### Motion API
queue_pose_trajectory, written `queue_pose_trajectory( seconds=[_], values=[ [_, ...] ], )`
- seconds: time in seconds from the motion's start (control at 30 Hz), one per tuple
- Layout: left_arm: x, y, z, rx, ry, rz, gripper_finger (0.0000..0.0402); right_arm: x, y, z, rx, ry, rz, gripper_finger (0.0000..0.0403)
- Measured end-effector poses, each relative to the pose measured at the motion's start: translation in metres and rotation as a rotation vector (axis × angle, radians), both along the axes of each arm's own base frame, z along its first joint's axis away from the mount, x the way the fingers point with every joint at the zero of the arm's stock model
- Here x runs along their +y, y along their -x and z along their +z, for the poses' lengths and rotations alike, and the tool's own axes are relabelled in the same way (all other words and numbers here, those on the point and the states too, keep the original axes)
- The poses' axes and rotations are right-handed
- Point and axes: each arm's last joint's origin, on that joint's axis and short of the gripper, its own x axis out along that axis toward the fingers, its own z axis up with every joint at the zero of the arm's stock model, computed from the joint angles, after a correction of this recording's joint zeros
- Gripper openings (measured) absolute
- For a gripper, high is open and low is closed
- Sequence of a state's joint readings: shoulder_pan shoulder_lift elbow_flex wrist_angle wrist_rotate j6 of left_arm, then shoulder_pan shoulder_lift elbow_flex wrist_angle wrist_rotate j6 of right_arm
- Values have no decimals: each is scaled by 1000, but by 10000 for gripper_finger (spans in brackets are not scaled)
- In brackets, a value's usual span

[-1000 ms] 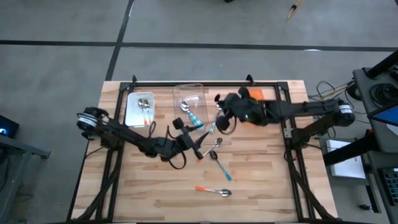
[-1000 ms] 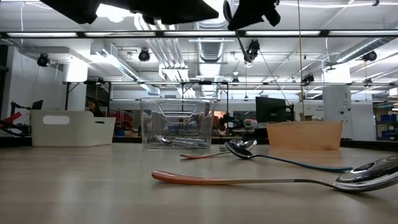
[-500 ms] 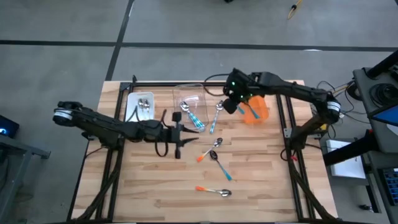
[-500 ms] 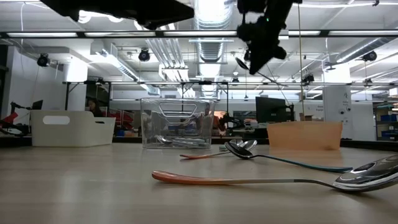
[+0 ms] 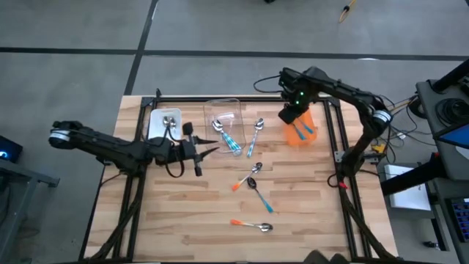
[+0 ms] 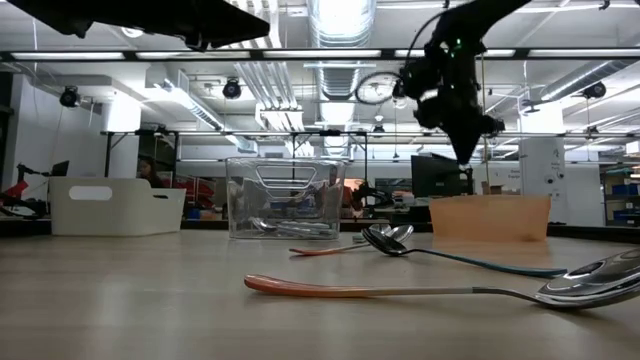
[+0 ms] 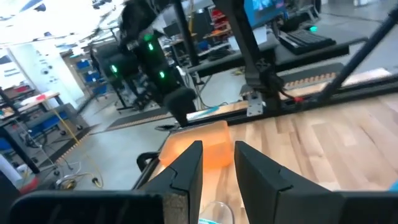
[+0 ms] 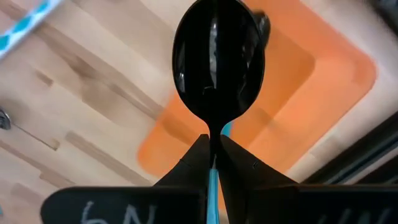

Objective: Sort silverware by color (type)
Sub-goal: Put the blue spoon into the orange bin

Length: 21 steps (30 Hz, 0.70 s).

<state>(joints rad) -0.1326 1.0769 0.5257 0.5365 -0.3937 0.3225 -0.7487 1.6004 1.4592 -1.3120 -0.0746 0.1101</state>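
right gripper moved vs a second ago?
Yes. In the high view the right gripper, shut on a dark-bowled spoon, went from beside the clear bin to over the orange bin.

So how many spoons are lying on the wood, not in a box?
4. One spoon beside the clear bin, an orange-handled spoon and a teal-handled spoon close together mid-table, and another orange-handled one near the front edge. More may be hidden.
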Motion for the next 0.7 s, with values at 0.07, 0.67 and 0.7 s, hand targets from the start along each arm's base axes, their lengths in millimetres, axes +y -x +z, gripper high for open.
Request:
queue_pose_trajectory(
  seconds=[0.07, 0.67, 0.7],
  values=[
    [1, 4, 1, -12, 8, 1, 75, -9, 6, -8, 3, -46, -14, 12],
    [3, 9, -4, -6, 16, 53, 75, -43, 28, -58, 65, -157, -119, 12],
    [3, 9, -4, -6, 16, 54, 75, -44, 27, -58, 56, -148, -130, 12]
  ],
)
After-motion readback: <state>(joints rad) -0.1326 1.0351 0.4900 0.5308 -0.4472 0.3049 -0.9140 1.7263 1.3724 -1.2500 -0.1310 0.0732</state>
